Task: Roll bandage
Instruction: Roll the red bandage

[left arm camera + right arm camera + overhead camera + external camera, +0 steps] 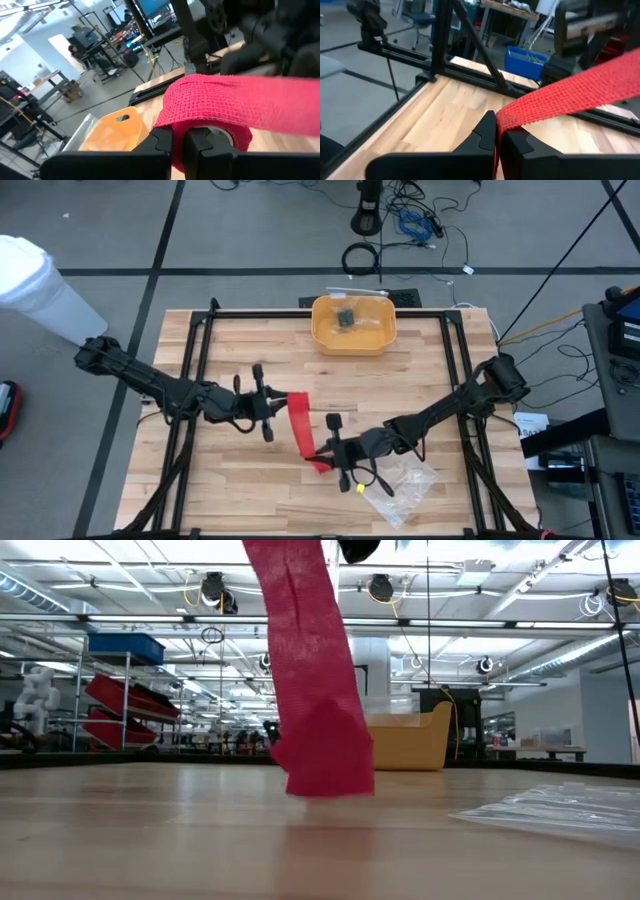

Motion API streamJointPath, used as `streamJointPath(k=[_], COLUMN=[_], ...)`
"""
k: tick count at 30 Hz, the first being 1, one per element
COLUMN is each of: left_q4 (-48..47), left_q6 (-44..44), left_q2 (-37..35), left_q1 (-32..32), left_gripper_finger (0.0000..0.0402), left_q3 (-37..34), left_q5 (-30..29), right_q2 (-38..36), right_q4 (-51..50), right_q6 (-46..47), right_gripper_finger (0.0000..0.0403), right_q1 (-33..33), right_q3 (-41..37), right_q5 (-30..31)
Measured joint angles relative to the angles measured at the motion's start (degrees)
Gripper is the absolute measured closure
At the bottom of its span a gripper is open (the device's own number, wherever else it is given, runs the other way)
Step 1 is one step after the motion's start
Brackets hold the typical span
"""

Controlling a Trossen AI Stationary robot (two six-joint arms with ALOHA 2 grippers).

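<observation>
Bandage point(299, 422), bright red, hangs stretched between both grippers above the middle of the wooden table point(250, 490). The left gripper point(272, 408) has its jaws pressed together on one end, where the strip wraps into a small roll just past the fingertips point(165, 142). The right gripper point(328, 455) pinches the other end, jaws closed tight on the flat band. A clear plastic bag point(400, 485) lies near the right gripper, and an orange bin point(354, 323) sits at the far edge.

wood table point(240, 490): bin point(354, 325), plastic bag point(405, 480)
</observation>
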Motion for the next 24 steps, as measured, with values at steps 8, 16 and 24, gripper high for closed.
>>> streamJointPath(k=[8, 16, 24], left_q4=[4.63, 5.55, 5.75], left_q6=[-1.82, -4.25, -6.01], left_q2=[0.0, 0.0, 0.0], left_q1=[-3.53, -6.02, -6.8], left_gripper_finger=[0.0388, 0.0385, 0.0384], left_q3=[0.0, 0.02, 0.02], left_q5=[-0.11, 0.21, 6.21], right_q2=[1.91, 1.71, 1.6], right_q4=[7.24, 14.59, 20.54], right_q6=[-1.34, -1.33, -10.25], right_gripper_finger=[0.0403, 0.0403, 0.0403], right_q1=[-2.86, -7.12, -11.18], right_q3=[-1.56, -5.98, -6.88], right_q5=[0.53, 1.35, 1.31])
